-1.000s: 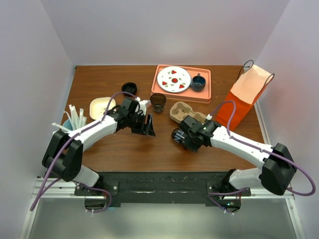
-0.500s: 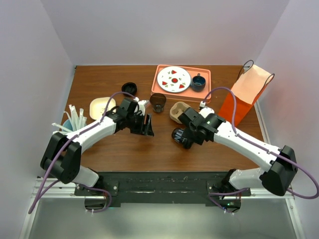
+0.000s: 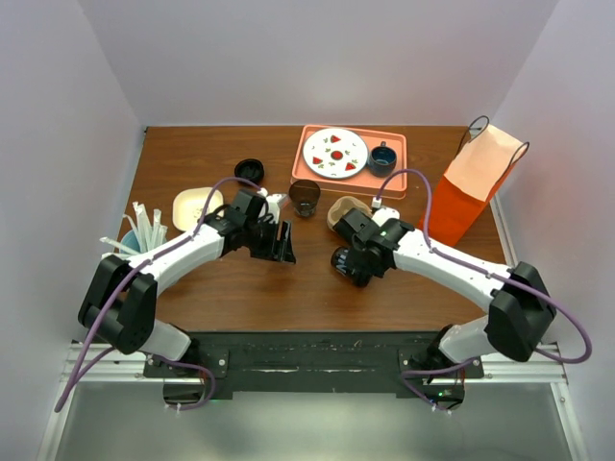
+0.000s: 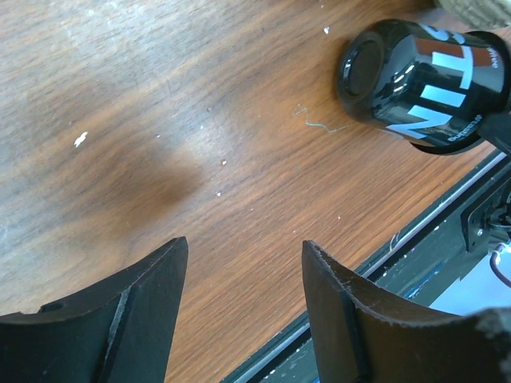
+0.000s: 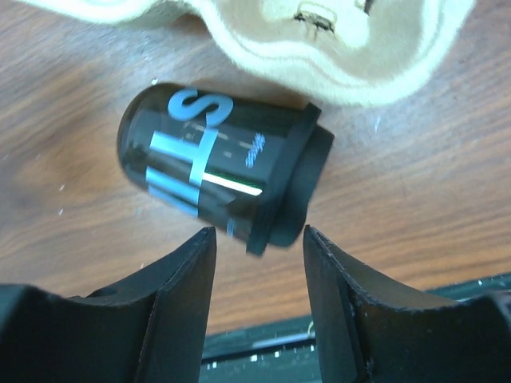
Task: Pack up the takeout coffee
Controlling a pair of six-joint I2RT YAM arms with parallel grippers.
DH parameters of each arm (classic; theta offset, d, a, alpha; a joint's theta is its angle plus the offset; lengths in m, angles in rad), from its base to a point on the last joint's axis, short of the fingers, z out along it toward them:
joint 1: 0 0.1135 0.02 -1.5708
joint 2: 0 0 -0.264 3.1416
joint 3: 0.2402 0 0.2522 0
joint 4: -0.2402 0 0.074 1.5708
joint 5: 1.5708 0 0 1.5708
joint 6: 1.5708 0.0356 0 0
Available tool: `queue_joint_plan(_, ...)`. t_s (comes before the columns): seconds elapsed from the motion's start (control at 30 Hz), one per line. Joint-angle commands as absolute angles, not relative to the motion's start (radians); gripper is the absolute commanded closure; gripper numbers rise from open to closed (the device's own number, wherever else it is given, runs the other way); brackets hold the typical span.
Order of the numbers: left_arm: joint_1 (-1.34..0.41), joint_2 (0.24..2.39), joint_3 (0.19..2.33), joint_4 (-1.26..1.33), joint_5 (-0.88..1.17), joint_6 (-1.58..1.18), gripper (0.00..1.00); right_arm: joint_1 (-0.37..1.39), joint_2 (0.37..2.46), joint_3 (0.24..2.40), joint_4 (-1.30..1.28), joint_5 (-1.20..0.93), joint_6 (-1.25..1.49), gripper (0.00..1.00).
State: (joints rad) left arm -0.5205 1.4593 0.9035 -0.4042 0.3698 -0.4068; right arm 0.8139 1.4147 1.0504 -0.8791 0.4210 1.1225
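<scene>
The takeout coffee (image 3: 342, 260), a dark cup with blue lettering and a black lid, lies on its side on the wooden table (image 3: 240, 288). My right gripper (image 3: 363, 255) hangs right over it, open. In the right wrist view the cup (image 5: 215, 171) lies just beyond the gripper (image 5: 259, 239), its lid rim near the gap, and neither finger touches it. My left gripper (image 3: 282, 246) stands open and empty to the cup's left. The left wrist view shows that gripper (image 4: 243, 247) over bare wood, with the cup (image 4: 423, 80) at the upper right.
A beige pulp cup carrier (image 3: 348, 213) lies just behind the cup. An orange paper bag (image 3: 471, 187) stands at the right. An orange tray (image 3: 396, 181) holds a plate and a blue mug. A brown cup (image 3: 306, 197), a black disc (image 3: 249, 170), a pale dish (image 3: 195, 206) and straws (image 3: 144, 232) are at the left.
My right gripper's jaws have opened and the wrist has shifted a little toward the back. The cup lies where it was. The left arm has barely moved.
</scene>
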Motion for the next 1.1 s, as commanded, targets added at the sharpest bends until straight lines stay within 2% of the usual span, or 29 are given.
queue_joint_plan(0.0, -0.528, 1.451, 0.939, -0.431, 0.348, -0.379, 0.36, 0.807, 1.443, 1.026, -0.796, 0.462, 1.095, 0.53)
queue_joint_plan(0.33, -0.526, 1.422, 0.933, -0.457, 0.344, -0.371, 0.37, 0.807, 1.427, 1.003, -0.791, 0.486, 1.091, 0.73)
queue_joint_plan(0.57, -0.526, 1.399, 0.919, -0.445, 0.341, -0.376, 0.37, 0.808, 1.396, 1.117, -0.981, 0.557, 1.017, 0.77)
queue_joint_plan(0.87, -0.528, 1.351, 0.856, -0.374, 0.347, -0.416, 0.37, 0.807, 1.411, 1.315, -1.452, 0.640, 0.913, 0.78)
queue_joint_plan(1.07, -0.528, 1.330, 0.841, -0.347, 0.339, -0.426, 0.37, 0.793, 1.374, 1.278, -1.456, 0.534, 0.827, 0.79)
